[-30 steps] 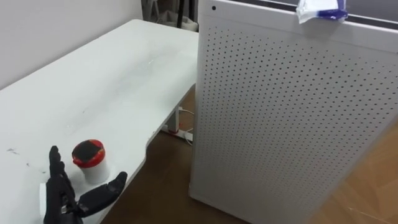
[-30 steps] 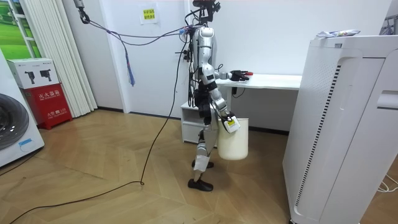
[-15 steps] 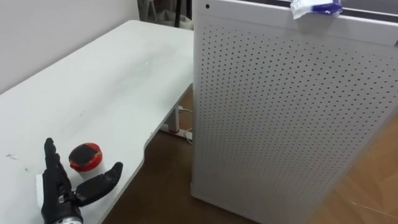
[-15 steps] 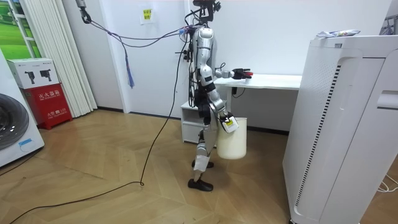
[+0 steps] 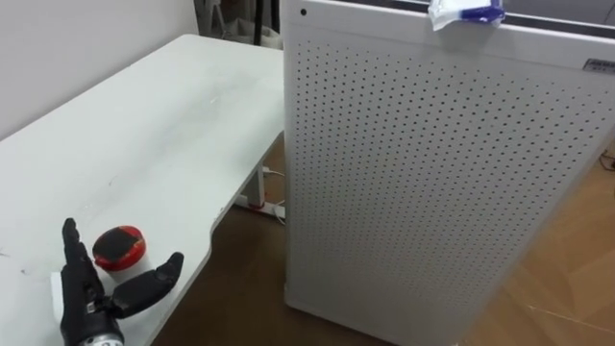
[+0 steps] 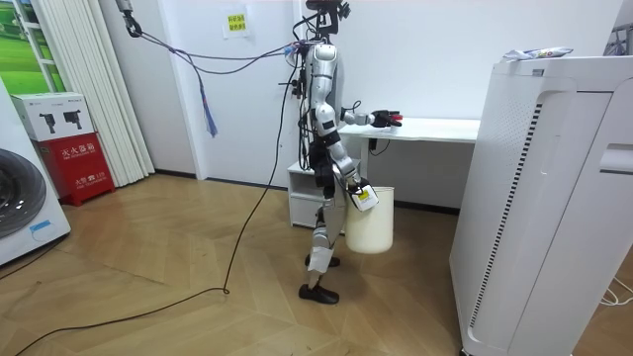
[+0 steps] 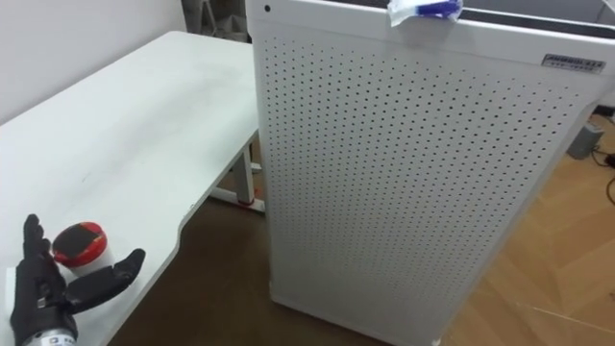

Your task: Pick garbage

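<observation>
Your left hand's (image 5: 85, 312) fingers (image 5: 69, 252) stand straight and upright, thumb spread wide, clasping nothing. The red-lidded cup (image 5: 118, 248) stands upright in that gap, just ahead of the palm, on the white table (image 5: 144, 125) near its front edge. Right of the thumb the table ends. Bare wood floor (image 5: 245, 298) separates it from a tall white perforated cabinet (image 5: 423, 173), which walls off that side. 1 crumpled white-and-blue wrapper (image 5: 464, 12) lies on its top. Left of the fingers, the tabletop runs open. Your right hand (image 6: 358, 190) hangs low at a white bucket (image 6: 370, 225), gripping it.
</observation>
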### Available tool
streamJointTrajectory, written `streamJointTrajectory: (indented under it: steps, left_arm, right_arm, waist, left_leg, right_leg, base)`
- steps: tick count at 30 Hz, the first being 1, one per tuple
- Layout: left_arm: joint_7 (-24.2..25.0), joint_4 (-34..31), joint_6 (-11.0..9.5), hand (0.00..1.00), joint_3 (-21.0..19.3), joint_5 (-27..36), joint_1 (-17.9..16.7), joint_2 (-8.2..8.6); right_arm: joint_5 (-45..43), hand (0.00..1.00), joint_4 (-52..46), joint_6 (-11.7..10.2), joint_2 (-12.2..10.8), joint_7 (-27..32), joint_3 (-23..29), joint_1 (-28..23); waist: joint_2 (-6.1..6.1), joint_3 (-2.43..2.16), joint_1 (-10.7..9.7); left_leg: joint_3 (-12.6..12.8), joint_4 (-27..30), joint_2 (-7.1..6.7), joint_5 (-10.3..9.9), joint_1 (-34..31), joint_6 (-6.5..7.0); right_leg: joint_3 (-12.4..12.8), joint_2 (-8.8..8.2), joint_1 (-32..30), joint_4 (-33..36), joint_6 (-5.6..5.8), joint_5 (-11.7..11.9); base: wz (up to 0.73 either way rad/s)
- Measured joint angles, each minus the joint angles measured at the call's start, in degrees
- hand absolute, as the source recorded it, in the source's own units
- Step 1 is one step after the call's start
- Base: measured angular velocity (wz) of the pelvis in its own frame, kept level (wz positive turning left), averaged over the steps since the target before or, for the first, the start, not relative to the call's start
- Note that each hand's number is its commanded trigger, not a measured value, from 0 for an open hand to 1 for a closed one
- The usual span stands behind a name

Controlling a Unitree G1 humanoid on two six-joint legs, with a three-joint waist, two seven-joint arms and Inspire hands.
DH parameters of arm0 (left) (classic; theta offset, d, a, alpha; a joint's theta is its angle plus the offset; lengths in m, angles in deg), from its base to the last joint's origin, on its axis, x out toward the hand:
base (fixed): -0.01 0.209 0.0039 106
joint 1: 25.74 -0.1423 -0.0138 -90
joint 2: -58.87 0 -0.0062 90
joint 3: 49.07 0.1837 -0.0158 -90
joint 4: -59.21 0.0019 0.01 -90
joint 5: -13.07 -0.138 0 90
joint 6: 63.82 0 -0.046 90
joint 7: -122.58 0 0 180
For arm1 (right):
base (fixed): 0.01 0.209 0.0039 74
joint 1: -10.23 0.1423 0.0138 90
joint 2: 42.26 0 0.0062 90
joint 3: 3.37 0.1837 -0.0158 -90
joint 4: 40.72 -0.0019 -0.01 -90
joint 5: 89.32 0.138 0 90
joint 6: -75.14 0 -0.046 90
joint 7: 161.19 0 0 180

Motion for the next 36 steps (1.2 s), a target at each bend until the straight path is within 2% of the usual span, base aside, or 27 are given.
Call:
streamJointTrajectory:
  steps: [9,10,11,12,14,15,16,17,18,20,22,28,36]
  left_arm:
    - [1.1,2.1,0.8,0.0,0.1,0.2,0.5,-0.03]
    - [1.1,2.2,0.8,0.1,0.1,0.3,0.6,-0.09]
    - [1.1,2.4,0.8,0.16,0.1,0.3,0.7,-0.11]
    - [1.1,2.5,0.8,0.17,0.1,0.4,0.8,-0.12]
    - [1.1,3.1,0.8,0.33,0.1,0.5,1.2,-0.12]
    - [1.1,3.7,0.8,0.31,0.1,0.5,1.6,-0.13]
    - [1.0,4.3,0.8,0.25,0.1,0.5,2.2,-0.19]
    - [0.9,4.6,0.8,0.08,0.0,0.4,2.5,-0.28]
    - [0.8,5.3,0.8,0.04,-0.5,0.4,2.9,-0.56]
    - [0.9,6.1,0.9,0.06,-1.6,0.4,3.0,-1.28]
    - [1.4,6.5,1.2,0.0,-2.0,0.7,3.0,-2.37]
    - [2.2,6.6,1.2,0.0,-2.1,0.7,3.0,-2.3]
    - [2.0,7.4,1.9,0.0,-2.4,1.2,4.2,-2.43]
  right_arm:
    - [0.3,1.0,0.0,0.0,0.0,0.0,-0.1,0.0]
    - [0.3,1.0,0.0,0.0,0.0,0.0,-0.2,0.1]
    - [0.2,1.0,0.0,0.1,0.1,0.0,-0.3,0.1]
    - [0.2,1.0,0.0,0.1,0.1,0.1,-0.5,0.1]
    - [0.3,1.0,0.0,0.3,0.1,0.0,-0.5,0.1]
    - [0.3,1.0,0.0,0.7,0.1,0.0,-0.5,0.2]
    - [0.6,1.0,-0.1,1.0,0.1,0.0,-0.5,0.2]
    - [0.8,1.0,-0.1,1.1,0.1,0.0,-0.5,0.2]
    - [0.8,1.0,-0.1,1.2,0.1,0.0,-0.5,0.2]
    - [0.8,1.0,-0.1,1.2,0.1,0.0,-0.5,0.1]
    - [1.0,1.0,-0.1,1.3,0.1,0.0,-0.5,0.1]
    - [0.7,1.0,-1.0,2.5,0.1,0.0,-0.4,0.1]
    - [0.7,1.0,-1.1,2.6,0.1,0.0,-0.4,0.1]
  waist:
    - [-0.01,-0.02,0.0]
    - [-0.02,-0.03,0.0]
    - [-0.03,-0.04,0.0]
    - [-0.05,-0.05,0.0]
    - [-0.12,-0.09,0.0]
    - [-0.15,-0.11,0.1]
    - [-0.2,-0.15,0.1]
    - [-0.23,-0.17,0.1]
    - [-0.27,-0.2,0.1]
    - [-0.32,-0.22,0.1]
    - [-0.44,-0.23,0.1]
    - [-0.37,-0.29,0.0]
    - [-0.32,-0.36,-0.4]
  left_leg:
    - [0.0,0.0,0.06,0.0,-0.2,-0.01]
    - [0.1,0.0,0.09,0.0,-0.2,-0.01]
    - [0.1,0.0,0.09,0.0,-0.1,-0.01]
    - [0.2,0.0,0.09,0.0,-0.1,-0.01]
    - [0.3,0.0,0.1,0.0,-0.1,-0.01]
    - [0.4,0.0,0.15,0.0,0.0,-0.01]
    - [0.4,0.0,0.17,0.0,-0.1,-0.01]
    - [0.4,0.0,0.2,0.0,-0.1,-0.01]
    - [0.4,0.0,0.3,0.0,0.0,-0.02]
    - [0.4,0.1,0.31,0.0,0.0,-0.02]
    - [0.4,0.1,0.31,0.0,-0.1,-0.02]
    - [0.4,0.0,0.31,0.0,-0.3,-0.03]
    - [0.4,0.0,0.34,0.0,-0.6,-0.03]
  right_leg:
    - [-0.1,0.02,-0.1,0.0,-0.04,0.0]
    - [0.0,0.02,-0.1,0.0,-0.04,0.0]
    - [0.1,0.02,-0.1,0.0,-0.04,0.0]
    - [0.2,0.02,-0.1,0.1,-0.04,0.0]
    - [0.4,0.03,-0.1,0.1,-0.04,0.0]
    - [0.6,0.06,-0.1,0.1,-0.04,0.0]
    - [0.5,0.06,-0.1,0.1,-0.05,0.0]
    - [0.5,0.07,-0.1,0.1,-0.07,0.0]
    - [0.5,0.1,-0.1,0.1,-0.11,0.1]
    - [0.5,0.13,-0.1,0.1,-0.15,0.1]
    - [0.5,0.12,-0.1,0.1,-0.12,0.2]
    - [0.5,0.22,-0.2,0.1,-0.15,0.2]
    - [0.5,0.27,-0.3,0.1,-0.18,0.3]
  base:
    - [0.0]
    - [0.0]
    - [0.0]
    - [0.0]
    - [-0.02]
    - [-0.03]
    - [0.0]
    - [0.0]
    - [0.0]
    - [0.0]
    - [0.0]
    - [0.0]
    - [0.0]
